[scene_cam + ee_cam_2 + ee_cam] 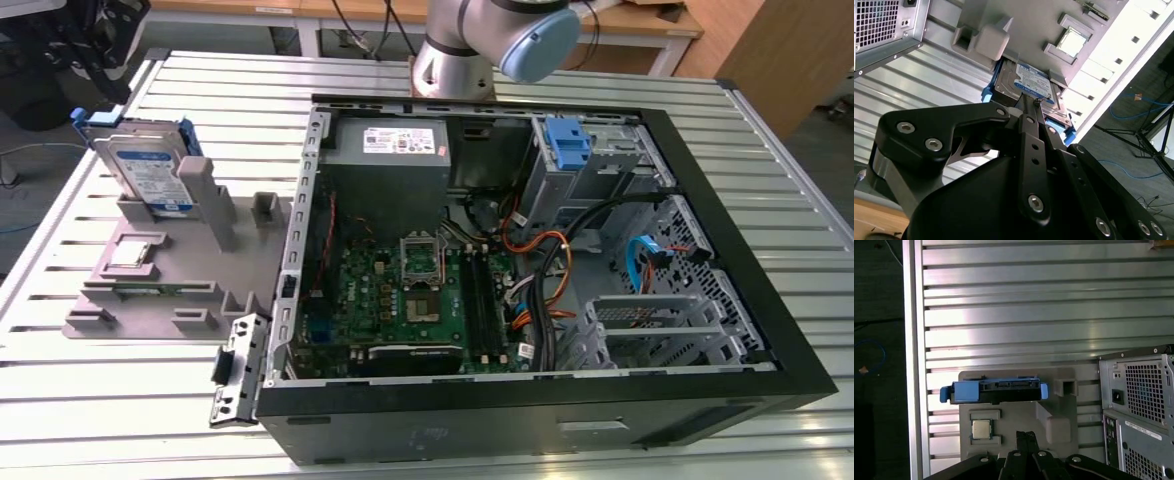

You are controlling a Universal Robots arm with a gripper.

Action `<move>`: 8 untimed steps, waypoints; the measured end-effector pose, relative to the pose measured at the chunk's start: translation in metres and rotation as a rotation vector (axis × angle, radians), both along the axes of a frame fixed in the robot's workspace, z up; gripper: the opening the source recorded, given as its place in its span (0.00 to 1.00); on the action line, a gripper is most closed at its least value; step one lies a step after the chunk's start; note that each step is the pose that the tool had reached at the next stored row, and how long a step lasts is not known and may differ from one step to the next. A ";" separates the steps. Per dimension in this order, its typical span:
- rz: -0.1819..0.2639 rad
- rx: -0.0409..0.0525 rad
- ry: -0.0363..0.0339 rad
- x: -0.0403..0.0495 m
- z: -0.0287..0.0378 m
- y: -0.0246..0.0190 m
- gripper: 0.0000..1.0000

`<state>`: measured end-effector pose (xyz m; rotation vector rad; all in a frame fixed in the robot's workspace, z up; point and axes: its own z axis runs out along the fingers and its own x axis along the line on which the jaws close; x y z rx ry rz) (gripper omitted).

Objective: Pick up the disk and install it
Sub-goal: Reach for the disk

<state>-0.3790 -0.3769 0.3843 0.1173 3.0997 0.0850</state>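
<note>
The disk (150,172) is a silver drive with a white-and-blue label and blue rails. It stands on edge at the far end of a grey holder (174,270), at the exterior view's left. In the first wrist view the disk (996,390) shows edge-on from above. In the second wrist view its labelled face (1029,85) shows just past my fingertips. My gripper (1027,435) (1032,101) hangs well above the holder. Its black fingers (1029,130) are pressed together with nothing between them.
An open computer case (787,330) lies beside the holder, with a motherboard (414,300), a power supply (387,150) and a blue-latched drive bay (567,145). A small square chip (130,252) (981,429) sits in the holder. The slatted metal table (80,400) ends near the disk.
</note>
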 end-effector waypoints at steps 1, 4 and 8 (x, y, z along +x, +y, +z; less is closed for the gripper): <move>0.000 0.0000 0.0000 0.0000 -0.0006 0.0001 0.10; 0.000 0.0000 0.0001 -0.0001 -0.0008 0.0001 0.10; 0.000 0.0001 -0.0001 -0.0001 -0.0009 0.0001 0.10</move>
